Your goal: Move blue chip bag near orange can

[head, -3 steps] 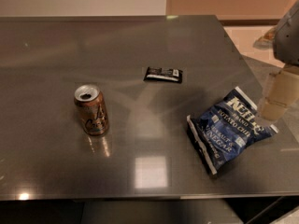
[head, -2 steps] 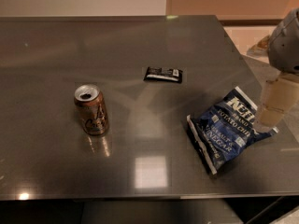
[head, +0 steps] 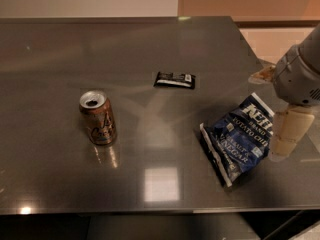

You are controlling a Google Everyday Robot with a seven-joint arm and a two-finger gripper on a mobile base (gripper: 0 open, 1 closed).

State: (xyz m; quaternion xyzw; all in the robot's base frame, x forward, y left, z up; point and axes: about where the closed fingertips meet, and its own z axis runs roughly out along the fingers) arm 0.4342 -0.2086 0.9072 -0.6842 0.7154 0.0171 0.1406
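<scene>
While the orange can (head: 99, 118) stands apart, the tool (head: 286, 134), state unclear, hangs beside the blue chip bag (head: 239, 139)

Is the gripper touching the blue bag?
Cannot tell. In the camera view the gripper sits at the bag's right edge, overlapping it, but no contact or gap shows plainly.

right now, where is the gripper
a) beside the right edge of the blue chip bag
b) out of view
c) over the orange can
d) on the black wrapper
a: the gripper is down beside the right edge of the blue chip bag, well away from the orange can standing to the left and the black wrapper lying further back on the table.
</scene>
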